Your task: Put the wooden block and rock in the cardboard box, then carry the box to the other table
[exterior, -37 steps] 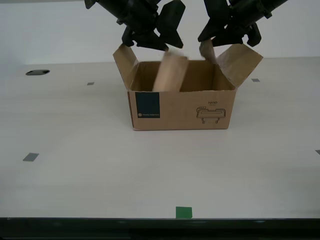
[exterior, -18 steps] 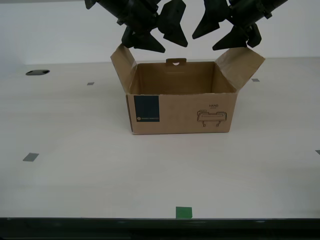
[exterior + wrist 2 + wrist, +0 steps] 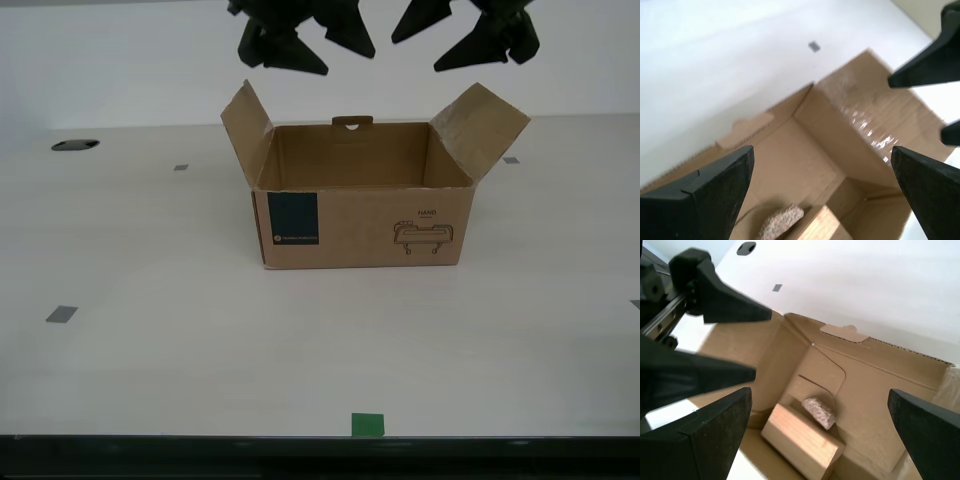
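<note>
Exterior view first: on the smooth white desk (image 3: 150,330) the cardboard box (image 3: 360,215) stands open and upright at about the middle, its teal label facing the room and its two side flaps flared outward. At 11 o'clock above the box in that view hangs my second gripper (image 3: 345,62). Its jaws are spread wide with nothing between them. At 1 o'clock hangs my first gripper (image 3: 415,55), equally splayed and equally empty.

A second ago both grippers sat lower, right at the flaps, and a pale blur of wood was dropping past the rim under the one at 11 o'clock, with something pale at the other's jaws. Half a second ago the opening already looked bare from the front. Now both grippers have risen clear of the flaps.

From the front neither object can be seen, since the box's near wall hides the floor. The first wrist view settles it: the wooden block (image 3: 802,442) lies flat on the box floor, and the rock (image 3: 818,412) rests right against its long edge, seemingly touching it. The second wrist view catches the rock too, low in the box.

So the loading half looks finished. What remains, by my reckoning, is the carry. Both grippers would need to come down on opposite sides or flaps and clamp evenly, because a lopsided grip could tilt the open box and spill the loose rock.
</note>
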Tool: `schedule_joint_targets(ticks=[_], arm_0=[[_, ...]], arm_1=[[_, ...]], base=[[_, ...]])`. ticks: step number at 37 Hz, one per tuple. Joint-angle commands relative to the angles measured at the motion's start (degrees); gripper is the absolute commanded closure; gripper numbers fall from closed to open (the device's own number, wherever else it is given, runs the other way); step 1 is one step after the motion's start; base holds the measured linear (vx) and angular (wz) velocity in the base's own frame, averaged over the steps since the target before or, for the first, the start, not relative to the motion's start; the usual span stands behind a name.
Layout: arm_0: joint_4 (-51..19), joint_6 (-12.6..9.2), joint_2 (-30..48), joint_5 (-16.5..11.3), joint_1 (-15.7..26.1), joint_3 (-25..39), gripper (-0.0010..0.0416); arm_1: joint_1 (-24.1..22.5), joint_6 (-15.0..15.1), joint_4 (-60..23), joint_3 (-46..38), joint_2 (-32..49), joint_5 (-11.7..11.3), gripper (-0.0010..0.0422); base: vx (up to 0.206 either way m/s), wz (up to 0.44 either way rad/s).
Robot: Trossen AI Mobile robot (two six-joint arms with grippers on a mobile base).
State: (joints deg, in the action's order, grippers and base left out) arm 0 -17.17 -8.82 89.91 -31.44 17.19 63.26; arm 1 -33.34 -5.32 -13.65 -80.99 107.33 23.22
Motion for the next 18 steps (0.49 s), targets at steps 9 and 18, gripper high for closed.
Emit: schedule_joint_targets(ticks=[9, 18], arm_0=[[-24.0, 4.8, -5.7, 11.9, 0.0, 13.8, 0.0027], [-36.7, 5.4, -6.3, 12.1, 0.0, 25.2, 0.0039]], arm_1=[[0.4, -0.9, -23.2, -14.3, -0.9, -0.4, 0.0039], [1.1, -0.5, -38.1, -26.8, -0.9, -1.2, 0.0039]], base=[[0.0, 0.0], [0.0, 0.0]])
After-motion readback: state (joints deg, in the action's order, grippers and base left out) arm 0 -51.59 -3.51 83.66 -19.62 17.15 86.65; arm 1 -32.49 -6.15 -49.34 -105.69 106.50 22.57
